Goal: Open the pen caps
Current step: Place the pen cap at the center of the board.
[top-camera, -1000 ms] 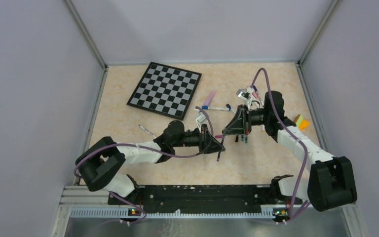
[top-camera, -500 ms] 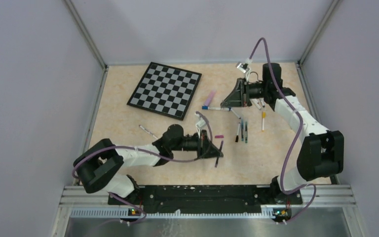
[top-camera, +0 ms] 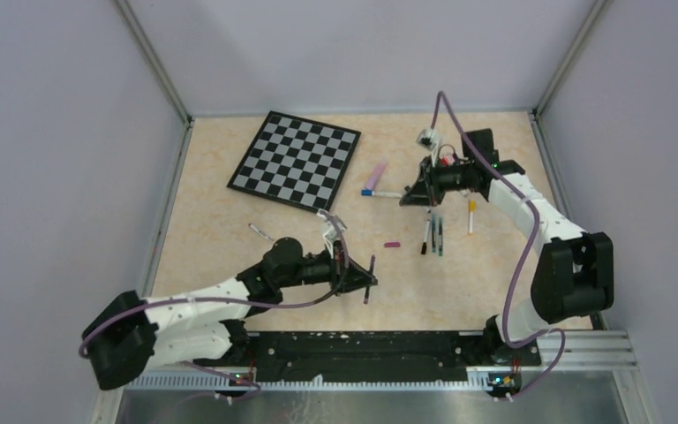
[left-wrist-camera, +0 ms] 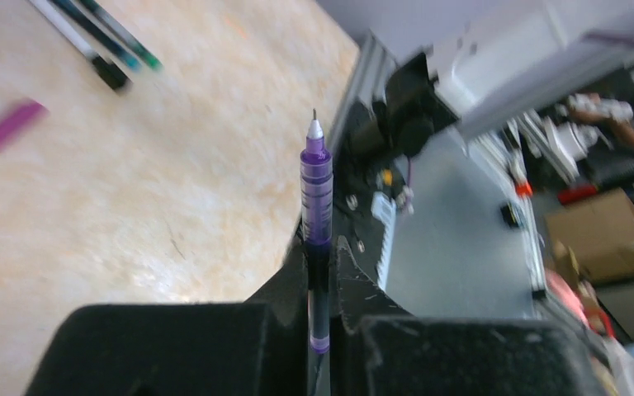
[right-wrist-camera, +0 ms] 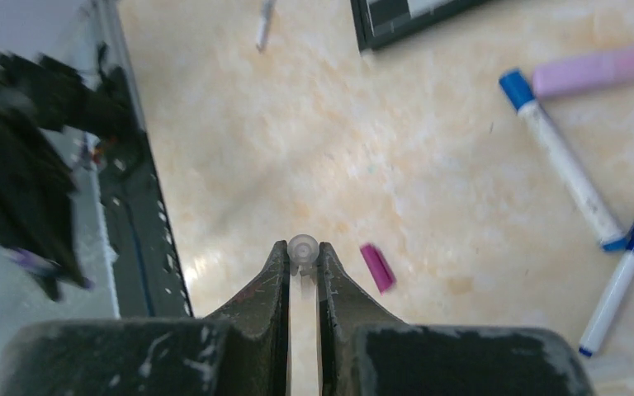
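Beige tabletop (top-camera: 229,230), nearside of checkered chessboard (top-camera: 296,159): left gripper (left-wrist-camera: 320,252) is pinching uncapped purple pen (left-wrist-camera: 316,177), right gripper (right-wrist-camera: 302,254) clear stub (right-wrist-camera: 303,245); slim barrel may slip.

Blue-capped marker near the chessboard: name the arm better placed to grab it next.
Right, likely. The right tool hangs just beside the marker, though shut on a clear piece it must drop first. The left tool is far off, gripping the purple pen.

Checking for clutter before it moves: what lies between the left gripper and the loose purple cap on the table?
Nothing: the top view shows bare table between the left gripper and the purple cap; the left wrist view agrees.
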